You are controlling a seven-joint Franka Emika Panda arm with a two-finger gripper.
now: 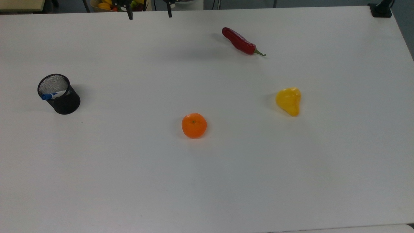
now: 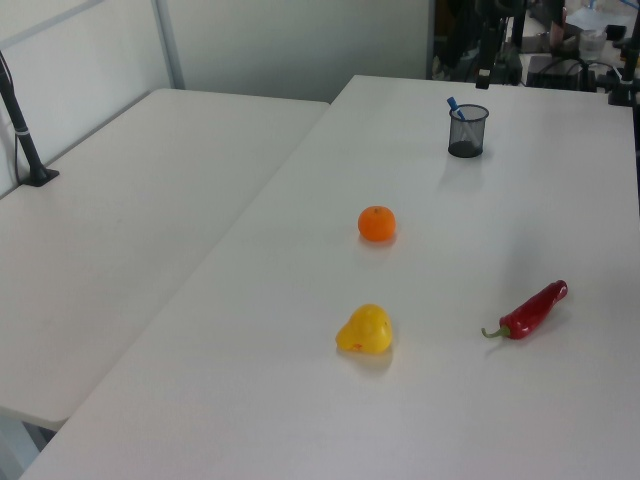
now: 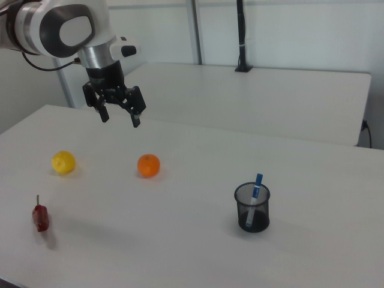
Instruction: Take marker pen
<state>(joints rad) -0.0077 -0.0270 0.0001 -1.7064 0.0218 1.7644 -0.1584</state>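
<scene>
The marker pen (image 1: 51,95), white with a blue cap, stands tilted inside a black mesh cup (image 1: 66,103) on the white table, at the top view's left. The right view shows the marker pen (image 3: 257,185) poking out of the cup (image 3: 252,213), and the left view has the pen (image 2: 454,106) and cup (image 2: 467,135) at the far end. My gripper (image 3: 120,119) hangs open and empty above the table, well to the right view's left of the cup. In the top view the gripper (image 1: 149,14) sits at the upper edge, far from the pen.
An orange (image 1: 194,125) lies mid-table. A yellow pear-shaped fruit (image 1: 288,101) lies at the top view's right, and a red chilli (image 1: 239,41) lies above it. A second white table (image 2: 120,220) adjoins at the left view's left, with a black pole clamped to it.
</scene>
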